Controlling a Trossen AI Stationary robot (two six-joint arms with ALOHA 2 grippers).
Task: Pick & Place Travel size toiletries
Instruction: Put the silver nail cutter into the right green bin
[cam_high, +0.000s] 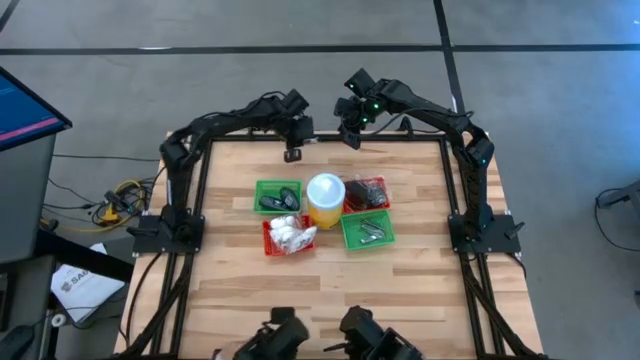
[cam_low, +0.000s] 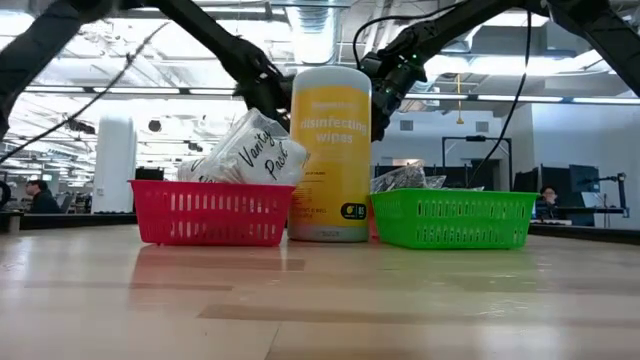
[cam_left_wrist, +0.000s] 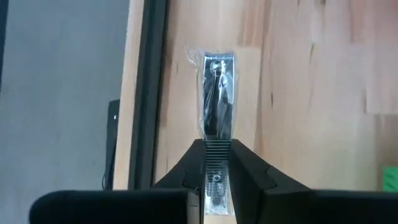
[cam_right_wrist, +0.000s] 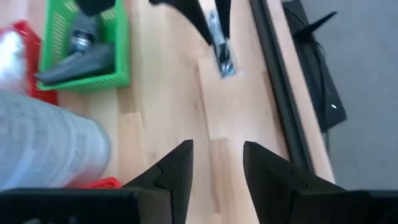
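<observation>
My left gripper (cam_high: 293, 152) hangs over the table's far edge, shut on a small silvery metal piece in a clear wrapper (cam_left_wrist: 217, 93), one of the travel size toiletries. My right gripper (cam_right_wrist: 217, 155) stands open just right of it, above bare wood, with nothing between its fingers. In the table's middle, a green basket (cam_high: 278, 196) holds dark pieces. A red basket (cam_high: 288, 236) holds white packets. Another red basket (cam_high: 366, 192) holds dark pieces in clear bags. A second green basket (cam_high: 367, 230) holds silvery pieces. My left gripper pinches the wrapped metal piece by one end (cam_left_wrist: 216, 163) between its two fingers. The fingers slant down from above and lie along the piece. The rest of the piece (cam_right_wrist: 222, 59) sticks out past the fingertips and is close to the table top.
A yellow wipes canister with a white lid (cam_high: 326, 200) stands upright between the several baskets. The table's black frame rail (cam_left_wrist: 146, 93) runs close behind my left gripper. Bare wood lies along the near half of the table (cam_high: 330, 290).
</observation>
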